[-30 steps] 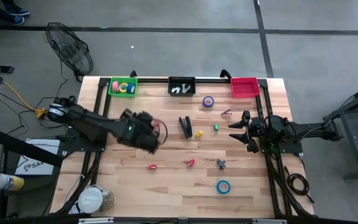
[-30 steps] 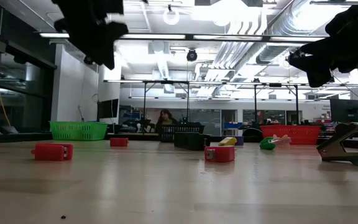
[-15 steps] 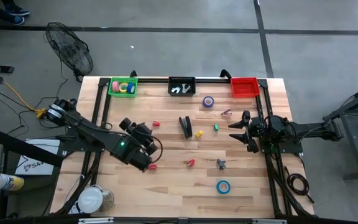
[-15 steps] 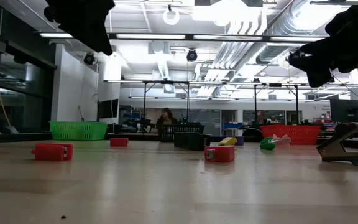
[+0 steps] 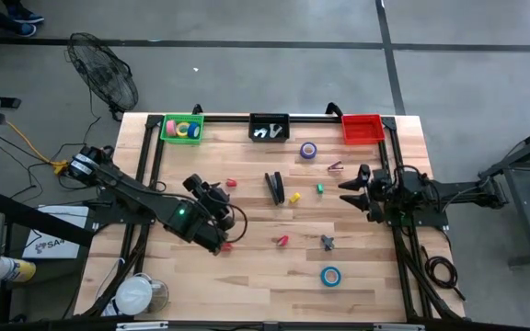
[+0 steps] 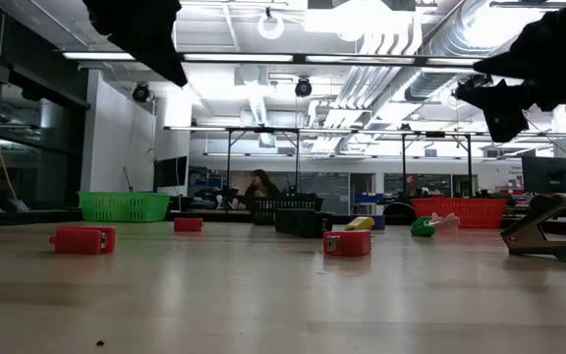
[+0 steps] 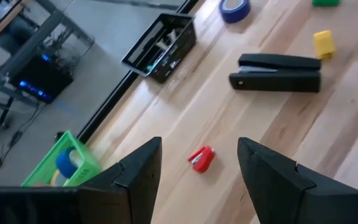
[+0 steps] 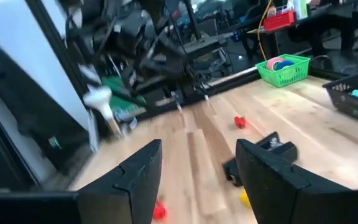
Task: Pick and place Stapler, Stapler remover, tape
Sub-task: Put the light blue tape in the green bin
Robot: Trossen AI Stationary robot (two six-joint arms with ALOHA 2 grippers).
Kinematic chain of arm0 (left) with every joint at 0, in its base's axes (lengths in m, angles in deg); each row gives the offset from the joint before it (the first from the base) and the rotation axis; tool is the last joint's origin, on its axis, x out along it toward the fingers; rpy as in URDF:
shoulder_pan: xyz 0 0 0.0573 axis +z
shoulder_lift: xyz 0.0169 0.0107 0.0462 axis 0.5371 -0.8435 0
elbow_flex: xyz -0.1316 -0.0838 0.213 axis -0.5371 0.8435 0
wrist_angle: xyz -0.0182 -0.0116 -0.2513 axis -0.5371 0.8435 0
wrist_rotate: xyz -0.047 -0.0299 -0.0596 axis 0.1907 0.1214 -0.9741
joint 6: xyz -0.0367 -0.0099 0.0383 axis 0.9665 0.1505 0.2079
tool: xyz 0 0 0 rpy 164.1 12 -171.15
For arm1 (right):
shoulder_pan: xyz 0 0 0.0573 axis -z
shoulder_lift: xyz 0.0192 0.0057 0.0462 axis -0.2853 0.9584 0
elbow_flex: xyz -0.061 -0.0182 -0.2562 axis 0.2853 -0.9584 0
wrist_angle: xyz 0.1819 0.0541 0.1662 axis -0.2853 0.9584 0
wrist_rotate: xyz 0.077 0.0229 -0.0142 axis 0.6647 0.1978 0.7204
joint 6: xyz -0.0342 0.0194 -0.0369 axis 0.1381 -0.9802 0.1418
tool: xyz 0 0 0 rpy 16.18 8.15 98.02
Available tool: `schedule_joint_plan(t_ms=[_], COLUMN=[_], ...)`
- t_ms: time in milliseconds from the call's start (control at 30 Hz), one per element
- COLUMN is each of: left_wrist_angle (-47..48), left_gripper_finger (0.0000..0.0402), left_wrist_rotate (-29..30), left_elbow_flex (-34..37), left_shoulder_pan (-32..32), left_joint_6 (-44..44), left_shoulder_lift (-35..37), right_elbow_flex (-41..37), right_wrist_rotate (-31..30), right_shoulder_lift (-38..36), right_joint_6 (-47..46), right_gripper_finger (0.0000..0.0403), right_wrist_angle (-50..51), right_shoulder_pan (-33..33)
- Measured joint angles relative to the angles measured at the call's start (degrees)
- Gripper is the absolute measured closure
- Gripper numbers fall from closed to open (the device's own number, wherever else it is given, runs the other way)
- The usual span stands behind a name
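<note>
The black stapler [image 5: 274, 187] lies flat near the table's middle and also shows in the left wrist view [image 7: 278, 64]. A purple tape roll [image 5: 308, 149] lies flat toward the far edge. A blue roll [image 5: 330, 275] lies near the near edge. More rolls sit in the green basket [image 5: 182, 128]. One dark stapler remover [image 5: 328, 242] rests on the wood, right of the middle. My left gripper [image 5: 217, 193] hangs open above the table, left of the stapler. My right gripper [image 5: 346, 190] hangs open to the stapler's right.
A black basket [image 5: 269, 127] with metal removers and a red basket [image 5: 362, 128] stand on the far edge beside the green one. Small red [image 5: 231, 182], [image 5: 225, 246], [image 5: 282, 241], yellow [image 5: 294, 197] and green [image 5: 320, 188] pieces are scattered over the wood. A person shows in the room behind [image 6: 260, 187].
My left arm has shifted a little toward the near edge. Its gripper has turned to face the far edge, then crept slightly rightward toward the stapler. It has stayed open. No object has moved.
</note>
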Motion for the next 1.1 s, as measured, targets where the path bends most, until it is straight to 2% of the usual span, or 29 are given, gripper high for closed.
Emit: schedule_joint_plan(t_ms=[167, 300, 500, 667, 800, 967, 1100], left_wrist_angle=[-5.01, -9.06, -19.31, -33.3, -43.08, -45.8, -45.71], left_gripper_finger=[0.0197, 0.0197, 0.0197, 0.0197, 0.0197, 0.0197, 0.0197], left_wrist_rotate=[0.2, -0.09, -2.34, -6.81, -11.15, -13.83, -15.73], left_elbow_flex=[1.62, 4.07, 6.88, 9.88, 12.17, 12.58, 12.58], left_shoulder_pan=[0.0, 0.0, 0.0, 0.0, 0.04, 0.57, 2.27], left_joint_6=[-3.7, -5.4, -11.7, -22.96, -31.91, -36.42, -37.2], left_shoulder_lift=[0.0, 0.0, 0.0, -0.01, -0.02, -0.02, 0.55], right_elbow_flex=[-0.02, 0.11, 3.57, 9.56, 17.5, 29.86, 39.42], right_wrist_rotate=[-0.17, -4.12, -5.42, -8.29, -11.84, -15.21, -13.98], right_shoulder_lift=[0.01, 0.9, 7.03, 16.63, 27.01, 40.55, 50.49], right_joint_6=[-1.93, -6.17, -8.84, -9.41, -9.58, -14.28, -21.7], right_gripper_finger=[0.0206, 0.0206, 0.0206, 0.0206, 0.0206, 0.0206, 0.0206], right_wrist_angle=[-1.09, -0.58, 0.0, 0.93, 7.25, 22.05, 33.98], right_shoulder_pan=[0.0, 0.0, -1.6, -5.49, -9.51, -14.94, -19.56])
